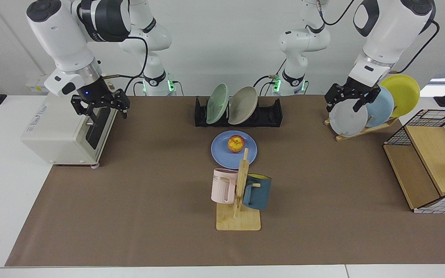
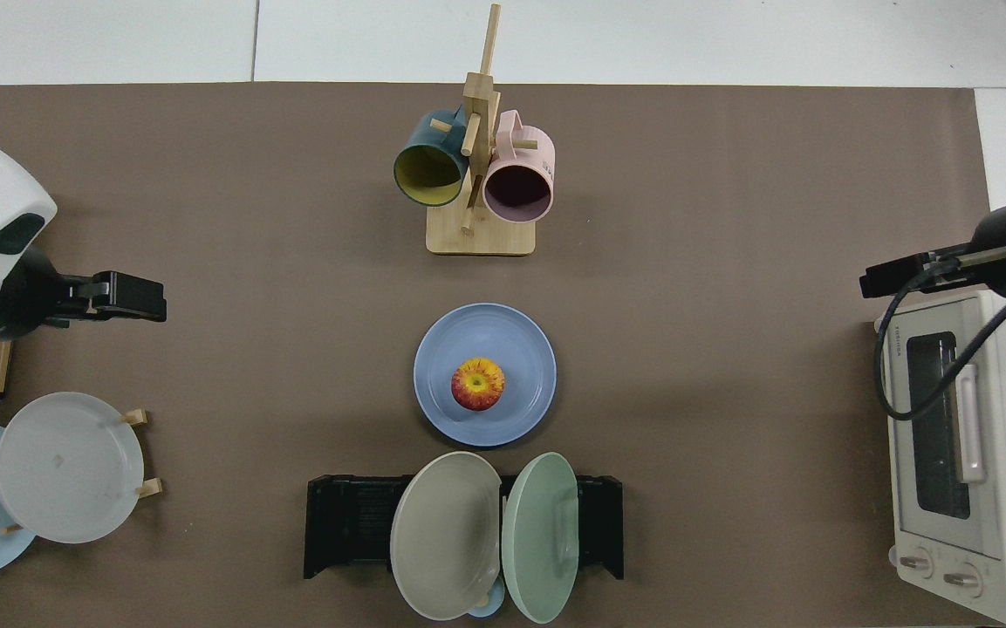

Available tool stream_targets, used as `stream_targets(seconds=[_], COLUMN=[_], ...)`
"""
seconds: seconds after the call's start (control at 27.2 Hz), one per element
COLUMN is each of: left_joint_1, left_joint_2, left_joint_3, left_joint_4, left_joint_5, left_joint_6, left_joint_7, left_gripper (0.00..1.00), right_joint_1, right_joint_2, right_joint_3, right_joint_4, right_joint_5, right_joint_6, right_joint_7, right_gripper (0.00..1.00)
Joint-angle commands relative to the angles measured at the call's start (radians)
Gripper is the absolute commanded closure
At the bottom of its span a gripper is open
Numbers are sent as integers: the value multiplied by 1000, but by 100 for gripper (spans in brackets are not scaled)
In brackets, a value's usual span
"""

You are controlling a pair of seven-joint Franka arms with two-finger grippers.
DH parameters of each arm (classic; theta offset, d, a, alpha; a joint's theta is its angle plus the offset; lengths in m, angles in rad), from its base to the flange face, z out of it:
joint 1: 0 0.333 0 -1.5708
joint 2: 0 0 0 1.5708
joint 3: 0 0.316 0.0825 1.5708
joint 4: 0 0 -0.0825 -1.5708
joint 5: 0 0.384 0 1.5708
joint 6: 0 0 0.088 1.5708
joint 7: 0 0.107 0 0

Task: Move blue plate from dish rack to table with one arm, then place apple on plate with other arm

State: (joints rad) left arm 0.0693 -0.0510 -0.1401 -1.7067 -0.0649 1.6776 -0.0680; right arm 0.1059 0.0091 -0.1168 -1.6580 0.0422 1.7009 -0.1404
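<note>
Fingers of both grippers spread apart, nothing between them. Right gripper (image 1: 98, 109) hangs above the toaster oven (image 1: 66, 129) at the table edge; left gripper (image 1: 347, 99) hangs high over the bare mat, in front of the wooden plate stand (image 1: 361, 129). From the top view, left gripper (image 2: 123, 296) shows side-on as one black block, so the gap isn't readable there; right gripper (image 2: 895, 277) likewise, w/ the arm cut off by the frame edge.

Blue plate (image 1: 234, 149) lies flat on the table (image 1: 129, 200), just in front of the dish rack (image 1: 239, 112) but apart from it. Apple (image 1: 236, 143) sits on the plate, approx. centre (image 2: 478, 384), stem dimple up.

Hidden/cut: mug tree (image 1: 239, 193) post overlaps the plate's near rim in facing view. Rack's middle slots are covered by a green plate (image 1: 217, 103) and a beige plate (image 1: 242, 105), both leaning on edge. Pale blue plate (image 1: 380, 106) and yellow plate (image 1: 401, 94) are partly behind the grey one. Wire basket (image 1: 434, 158) is cut off at the frame edge.

Materials: plates matte, round, shallow rim; rack black plastic, long, w/ upright dividers; mat brown, flat, white tabletop showing round it; tree and stand light wood; mugs pink (image 1: 222, 186) and dark teal (image 1: 257, 192), hung on pegs.
</note>
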Motion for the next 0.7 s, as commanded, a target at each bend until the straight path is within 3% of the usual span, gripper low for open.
stream_targets(seconds=[0.0,0.33,0.44,0.66], left_joint_1=[-11,-11,-11,-11], left_joint_2=[11,11,11,11], left_joint_3=[7,5,7,7], left_joint_4=[18,16,15,15], left_joint_5=[17,17,17,17], left_joint_6=[-7,-7,-7,-7], left_joint_7=[-9,-7,-7,-7], left_gripper=[0,0,0,0], right_joint_1=[-17,-26,-23,-40], right_joint_2=[-32,-49,-69,-110], right_joint_3=[-6,-10,6,34], right_joint_4=[40,30,17,-42], right_joint_5=[-15,-25,-74,-67], right_joint_6=[-41,-67,-99,-83], right_joint_7=[-27,-27,-24,139], right_gripper=[0,0,0,0])
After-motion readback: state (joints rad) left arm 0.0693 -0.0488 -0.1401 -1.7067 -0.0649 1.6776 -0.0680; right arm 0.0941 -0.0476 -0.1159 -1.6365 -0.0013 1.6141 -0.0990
